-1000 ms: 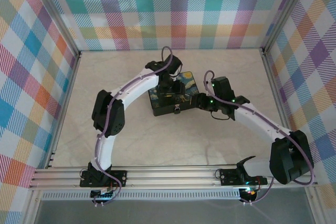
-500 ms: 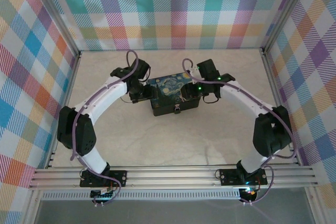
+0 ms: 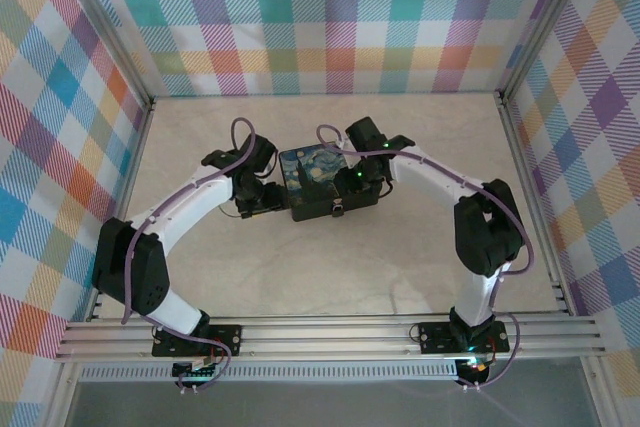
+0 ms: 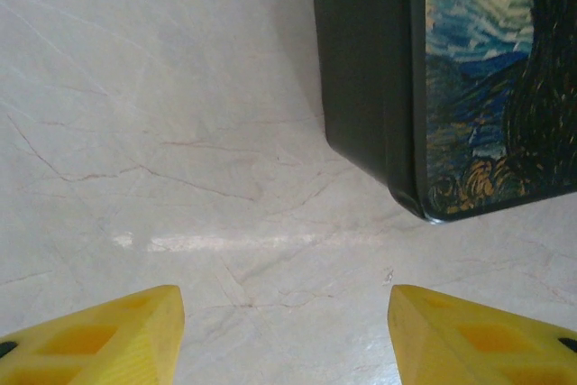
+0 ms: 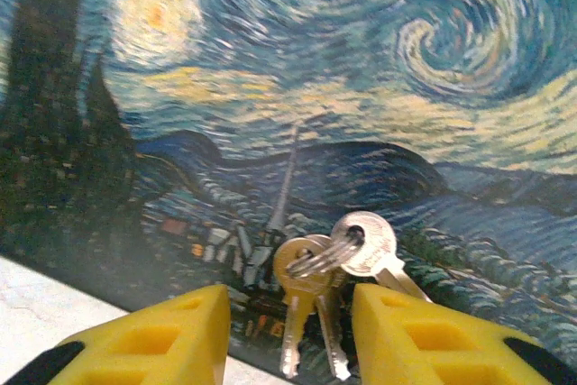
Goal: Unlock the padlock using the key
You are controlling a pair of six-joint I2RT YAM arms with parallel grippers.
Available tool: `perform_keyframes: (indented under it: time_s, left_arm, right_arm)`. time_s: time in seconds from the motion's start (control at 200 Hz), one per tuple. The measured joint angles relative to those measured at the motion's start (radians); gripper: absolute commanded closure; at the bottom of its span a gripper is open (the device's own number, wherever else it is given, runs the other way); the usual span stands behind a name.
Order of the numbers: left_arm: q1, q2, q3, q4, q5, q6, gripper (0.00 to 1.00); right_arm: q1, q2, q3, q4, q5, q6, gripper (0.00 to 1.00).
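A small bunch of silvery keys (image 5: 334, 268) on a ring lies on the blue-yellow painted lid of the black box (image 3: 318, 175). My right gripper (image 5: 288, 322) hovers low over the lid, open, its yellow fingers (image 5: 415, 340) on either side of the keys; one key's blade runs behind the right finger. The tiny padlock (image 3: 340, 209) hangs at the middle of the box's front wall. My left gripper (image 4: 284, 313) is open over bare table just left of the box (image 4: 379, 87), nothing between its pads. From above, the left gripper (image 3: 262, 197) sits beside the box's left wall.
The box stands mid-table on the pale marble top (image 3: 330, 277). Metal-framed checkered walls (image 3: 330, 27) close off the back and both sides. Both arms curve in toward the box from the near rail (image 3: 330, 337).
The left arm has swung off the box to its left side. The right arm has moved from the box's right edge to over the lid, above the keys.
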Motion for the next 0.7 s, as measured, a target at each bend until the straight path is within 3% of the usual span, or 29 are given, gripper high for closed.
perform_keyframes:
  time_s: [0.3, 0.465, 0.565, 0.7]
  left_arm:
    - [0.007, -0.001, -0.005, 0.019, 0.000, 0.004, 0.39]
    - [0.007, -0.004, -0.034, 0.051, 0.031, 0.003, 0.39]
    - [0.007, -0.004, -0.046, 0.061, 0.052, 0.002, 0.39]
    - [0.007, -0.004, -0.048, 0.076, 0.066, 0.002, 0.39]
  right_arm:
    - [0.001, 0.010, 0.010, -0.007, 0.048, 0.032, 0.73]
    - [0.007, 0.017, 0.022, -0.001, 0.071, 0.083, 0.62]
    - [0.014, 0.025, 0.029, 0.008, 0.094, 0.100, 0.61]
    - [0.033, 0.044, 0.051, 0.006, 0.146, 0.116, 0.70]
